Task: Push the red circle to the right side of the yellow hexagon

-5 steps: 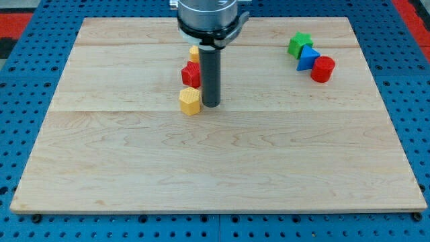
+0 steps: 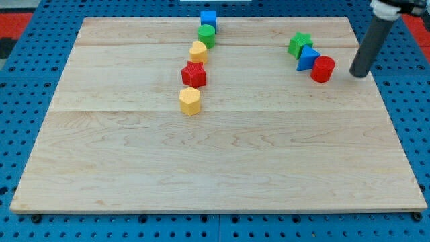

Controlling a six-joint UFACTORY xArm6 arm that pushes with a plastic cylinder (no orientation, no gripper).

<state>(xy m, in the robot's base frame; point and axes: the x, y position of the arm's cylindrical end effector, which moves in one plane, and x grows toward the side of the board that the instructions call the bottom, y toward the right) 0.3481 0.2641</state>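
Red circle block (image 2: 323, 68), a short red cylinder, sits near the view's upper right of the light wooden table top (image 2: 215, 161). It touches the blue triangular block (image 2: 308, 58) at its upper left, and the green star-shaped block (image 2: 299, 44) lies just beyond that, so the three form a short diagonal cluster. My tip (image 2: 359, 74), the lower end of the straight dark rod, stands just to the view's right of the red circle block, apart from it, with a narrow gap of bare wood between them. The rod carries no jaws and holds nothing.

Yellow hexagon block (image 2: 191, 101) lies left of the board's centre, well apart from the red circle block. Above it a line of blocks runs toward the view's top: red star-shaped block (image 2: 193, 74), yellow rounded block (image 2: 198, 51) whose exact shape cannot be made out, green round block (image 2: 206, 35), and blue cube block (image 2: 208, 18) at the board's top edge
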